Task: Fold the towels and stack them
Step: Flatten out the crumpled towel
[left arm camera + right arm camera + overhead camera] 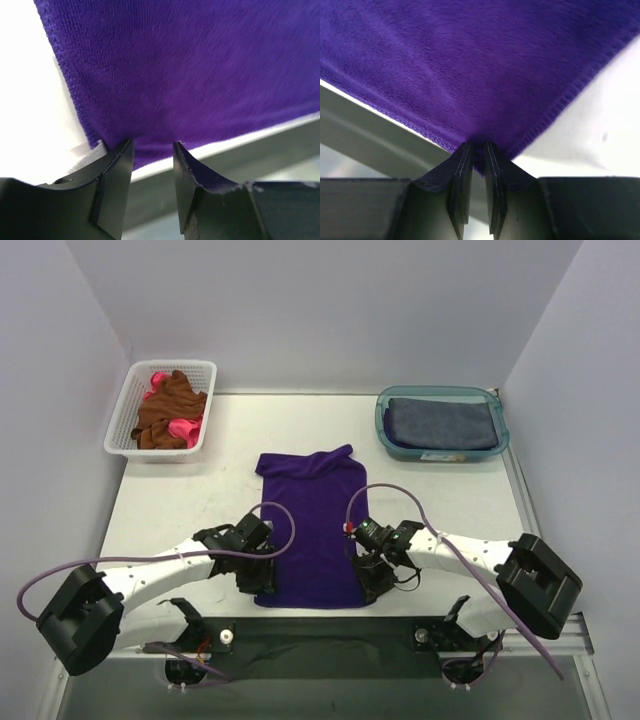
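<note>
Seen from above, the purple towel [312,530] lies on the tabletop [450,500], reaching away from the left fingers [262,587] and the right fingers [372,585], which sit at its two near corners. The left wrist view shows the left fingers [117,175] standing apart, with the towel's corner just beyond their tips. The right wrist view shows the right fingers [461,175] pinched together on the other corner, the cloth fanning out beyond them.
</note>
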Tool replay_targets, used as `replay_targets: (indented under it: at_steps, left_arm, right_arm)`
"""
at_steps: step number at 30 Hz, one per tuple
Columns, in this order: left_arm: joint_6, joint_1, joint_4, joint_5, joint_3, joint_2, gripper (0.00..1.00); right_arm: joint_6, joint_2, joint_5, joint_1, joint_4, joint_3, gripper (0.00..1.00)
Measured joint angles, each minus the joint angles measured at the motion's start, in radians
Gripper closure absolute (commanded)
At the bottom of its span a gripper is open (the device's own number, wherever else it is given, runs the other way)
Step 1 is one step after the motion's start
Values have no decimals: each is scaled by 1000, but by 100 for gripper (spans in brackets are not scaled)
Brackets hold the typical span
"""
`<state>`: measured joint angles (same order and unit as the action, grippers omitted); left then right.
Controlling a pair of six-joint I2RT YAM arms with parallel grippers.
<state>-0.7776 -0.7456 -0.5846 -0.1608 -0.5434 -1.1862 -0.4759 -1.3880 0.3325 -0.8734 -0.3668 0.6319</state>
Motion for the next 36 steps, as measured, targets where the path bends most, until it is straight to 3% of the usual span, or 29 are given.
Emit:
replay_targets:
  at_steps: [4, 8, 12, 16, 21, 26, 32, 36]
  left_arm:
    - [-54, -83, -113, -51, 25, 100, 51]
    - [-83, -98, -223, -55, -12, 204, 47]
    - [-71, -72, -294, 4, -220, 177, 39]
    - [-14, 71, -264, 62, -409, 68, 29]
    - [84, 285, -219, 125, -524, -108, 27]
    - [141, 421, -149, 162, -650, -332, 29]
    - [201, 461, -100, 165, -864, -583, 31]
    - [317, 461, -77, 133, -974, -693, 28]
  right_arm:
    - [-31, 73, -3, -18, -79, -18, 78]
    - [-27, 164, -46, -18, -134, 29, 65]
    - [23, 203, -128, 21, -155, 176, 58]
    - [92, 171, -169, 158, -150, 340, 51]
    - [201, 16, -190, 297, -129, 566, 50]
    - [271, -183, -158, 385, -71, 735, 50]
    - [331, -459, -115, 445, -35, 959, 50]
    - [362, -622, -92, 467, -19, 1114, 50]
